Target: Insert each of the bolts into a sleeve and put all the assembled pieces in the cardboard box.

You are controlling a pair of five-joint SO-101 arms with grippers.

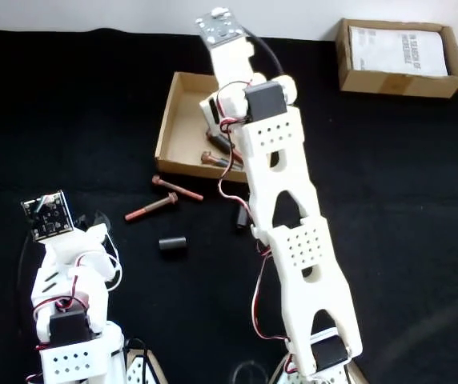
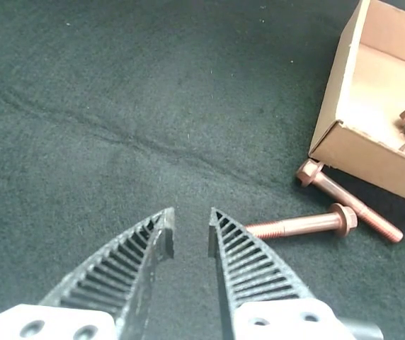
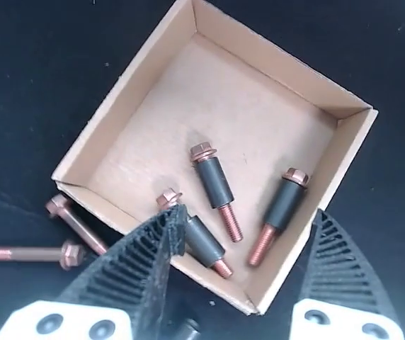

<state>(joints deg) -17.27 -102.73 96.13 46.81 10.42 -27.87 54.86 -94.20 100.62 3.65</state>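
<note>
1. 3 assembled pieces already in the cardboard box point(image 3: 259, 106): first assembly point(image 3: 213, 184) on the middle of the floor, second assembly point(image 3: 282, 205) near a side wall, third assembly point(image 3: 201, 241) close against another wall. Each a copper bolt pushed through a black sleeve.
2. 2 bare bolts left outside on the black table point(image 1: 69, 120), just beside the box's outer wall: upper bolt point(image 1: 178, 188) and lower bolt point(image 1: 150, 207), the lower one's head close to the upper one's shank. Cannot tell whether touching.
3. 2 empty sleeves by the look of it: open sleeve point(image 1: 173, 245) lying alone, apart from the bolts, and a dark piece point(image 1: 241, 218) beside the right arm, partly hidden, probably the other sleeve.
4. Right gripper point(image 3: 248, 212) above the box, jaws spread wide, nothing in them.
5. Left gripper point(image 2: 190, 216) low over the table, near the lower bolt's threaded end but short of it, jaws only narrowly parted, nothing between them.
6. Reads as 3 of 5 finished, with the right arm's part at the box apparently complete. Remaining: 2 insertions, then 2 placements into the box.
</note>
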